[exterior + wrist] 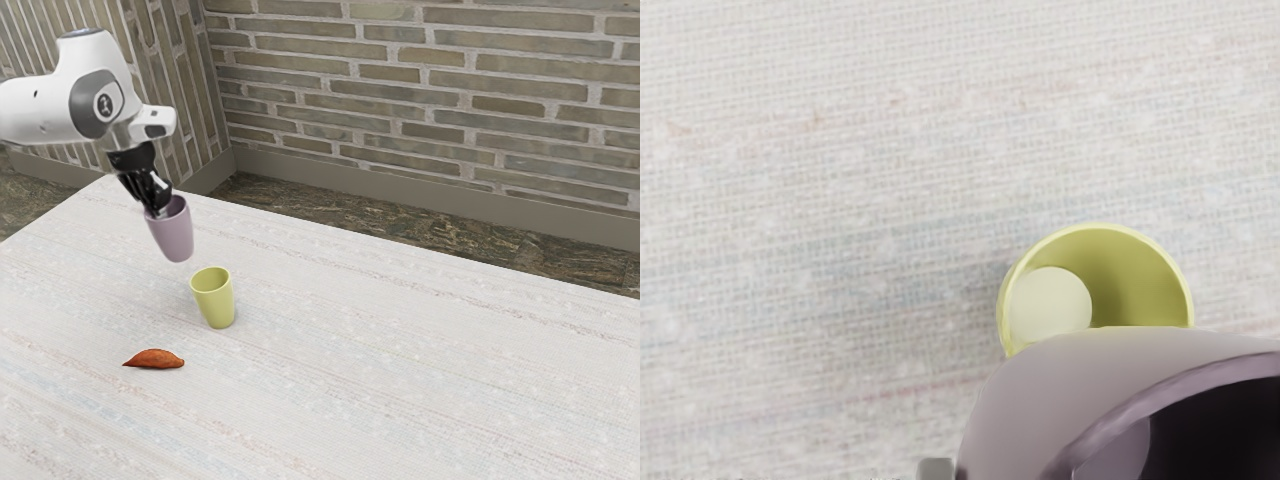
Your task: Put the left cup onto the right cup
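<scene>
A mauve cup [172,230] hangs in the air, slightly tilted, with my black gripper [158,205] shut on its rim. Just below it and toward the exterior view's right, a yellow-green cup [214,296] stands upright on the table. In the wrist view the mauve cup [1110,400] looms large under my hand and covers part of the yellow-green cup [1095,280], whose open mouth and pale floor face the camera.
An orange-brown sweet potato [154,359] lies on the pale table [400,380], nearer the front than the cups. A brick wall [420,90] runs behind the table's far edge.
</scene>
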`<action>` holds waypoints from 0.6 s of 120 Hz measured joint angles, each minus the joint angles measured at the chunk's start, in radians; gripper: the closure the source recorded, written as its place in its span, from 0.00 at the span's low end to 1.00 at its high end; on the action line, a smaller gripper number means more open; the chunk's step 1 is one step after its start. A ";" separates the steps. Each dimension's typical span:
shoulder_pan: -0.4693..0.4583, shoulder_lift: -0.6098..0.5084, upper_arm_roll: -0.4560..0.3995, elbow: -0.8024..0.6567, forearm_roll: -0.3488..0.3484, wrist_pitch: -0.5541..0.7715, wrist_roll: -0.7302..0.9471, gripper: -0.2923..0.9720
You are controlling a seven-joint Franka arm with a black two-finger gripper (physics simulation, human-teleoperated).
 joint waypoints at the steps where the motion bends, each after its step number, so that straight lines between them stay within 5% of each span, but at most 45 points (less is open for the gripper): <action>1: -0.003 -0.003 0.000 -0.001 0.000 -0.002 0.000 0.85; 72: -0.041 0.095 0.000 0.022 -0.033 0.045 0.010 0.85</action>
